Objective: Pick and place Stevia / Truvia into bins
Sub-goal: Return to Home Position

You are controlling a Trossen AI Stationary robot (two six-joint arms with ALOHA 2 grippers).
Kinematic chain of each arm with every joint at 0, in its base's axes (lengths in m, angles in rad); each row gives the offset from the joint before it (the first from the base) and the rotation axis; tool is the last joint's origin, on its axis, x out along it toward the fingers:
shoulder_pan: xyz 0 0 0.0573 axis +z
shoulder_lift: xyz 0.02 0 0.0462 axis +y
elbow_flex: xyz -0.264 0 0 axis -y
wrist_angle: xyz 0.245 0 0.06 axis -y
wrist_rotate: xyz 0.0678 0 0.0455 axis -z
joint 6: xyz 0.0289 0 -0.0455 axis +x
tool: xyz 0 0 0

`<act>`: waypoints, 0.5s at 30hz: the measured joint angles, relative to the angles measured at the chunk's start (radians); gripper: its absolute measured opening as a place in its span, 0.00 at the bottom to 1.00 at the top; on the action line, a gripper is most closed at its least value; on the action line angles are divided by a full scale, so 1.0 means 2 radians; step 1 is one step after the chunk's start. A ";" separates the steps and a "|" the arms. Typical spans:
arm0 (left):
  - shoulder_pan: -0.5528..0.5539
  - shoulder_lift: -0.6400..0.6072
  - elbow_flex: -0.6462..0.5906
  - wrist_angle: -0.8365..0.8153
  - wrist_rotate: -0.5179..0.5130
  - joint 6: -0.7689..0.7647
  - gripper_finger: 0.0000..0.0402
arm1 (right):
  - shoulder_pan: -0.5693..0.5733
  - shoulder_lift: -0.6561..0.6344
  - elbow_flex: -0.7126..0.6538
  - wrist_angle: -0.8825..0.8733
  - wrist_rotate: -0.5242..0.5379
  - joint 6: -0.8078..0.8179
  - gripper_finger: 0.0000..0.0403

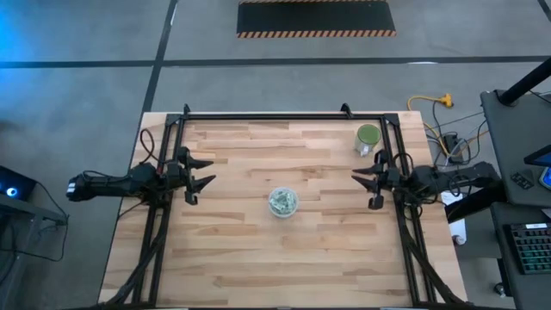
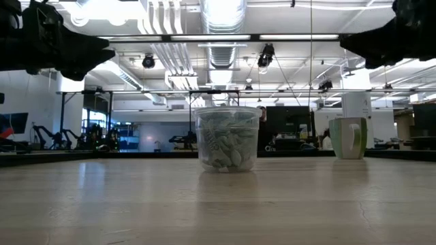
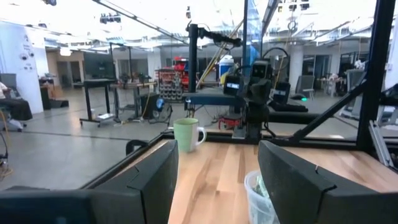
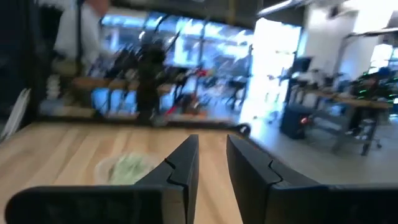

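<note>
The bin, a small round clear cup (image 1: 282,202), stands on its base at the middle of the wooden table. It holds several pale green and white Stevia packets (image 2: 227,144). The cup also shows in the left wrist view (image 3: 258,200) and, blurred, in the right wrist view (image 4: 127,168). My left gripper (image 1: 209,172) hovers open above the table's left side, pointing level toward the cup, with nothing between its fingers (image 3: 217,163). My right gripper (image 1: 360,178) hovers above the right side, facing the cup. Its fingers stand a narrow gap apart (image 4: 212,150) with nothing between them.
A green mug with a white handle (image 1: 368,138) stands at the far right of the table (image 2: 349,138). A black frame rail (image 1: 275,115) runs along the far edge and down both sides. Bare wood lies all around the cup.
</note>
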 joint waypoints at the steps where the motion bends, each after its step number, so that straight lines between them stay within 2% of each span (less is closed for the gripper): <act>1: 0.000 0.000 0.000 0.001 0.000 0.000 0.51 | 0.000 -0.012 0.004 -0.028 -0.007 0.000 0.19; 4: 0.000 -0.002 0.000 -0.001 0.000 0.002 0.51 | 0.000 -0.041 0.027 -0.122 -0.044 0.002 0.20; 6: 0.000 -0.002 0.000 0.000 0.000 0.008 0.51 | 0.000 -0.047 0.038 -0.148 -0.057 0.002 0.20; 9: 0.000 -0.001 0.000 0.000 0.000 0.008 0.51 | -0.001 -0.045 0.035 -0.145 -0.059 -0.009 0.21; 13: 0.000 -0.001 0.000 0.000 0.000 0.008 0.51 | -0.001 -0.046 -0.012 -0.074 -0.035 -0.023 0.21; 15: 0.000 -0.001 0.000 0.000 0.000 0.009 0.51 | -0.003 -0.044 -0.014 -0.070 -0.029 -0.028 0.21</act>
